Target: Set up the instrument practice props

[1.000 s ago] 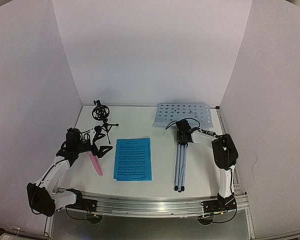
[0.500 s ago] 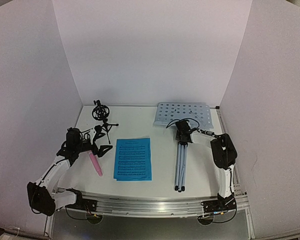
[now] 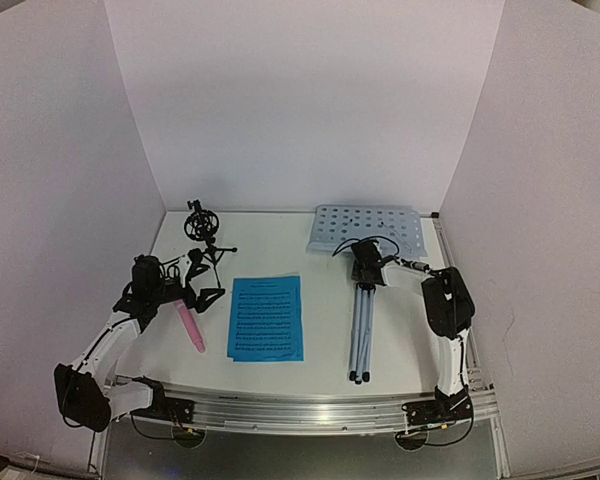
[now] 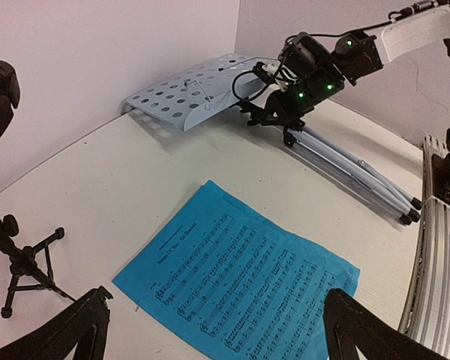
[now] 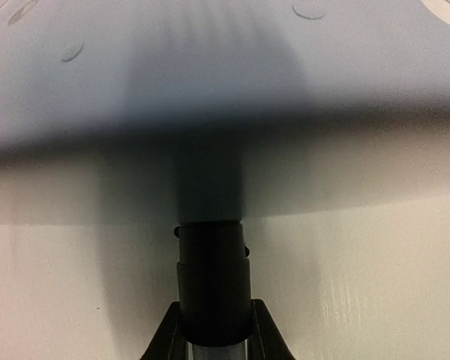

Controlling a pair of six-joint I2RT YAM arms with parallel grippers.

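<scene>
Top view: bright, even, soft light, faint shadows, no glare. Left wrist view: sharp, with wall lines bowed at the edges. Right wrist view: dim; a broad dark shadow just ahead of the right gripper (image 5: 212, 337) under the music stand (image 5: 210, 60); near surfaces blurred.

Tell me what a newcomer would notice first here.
The blue sheets lie in the middle. Right of them the music stand lies flat, legs folded, with the right gripper at its neck. A pink recorder lies at the left.
</scene>
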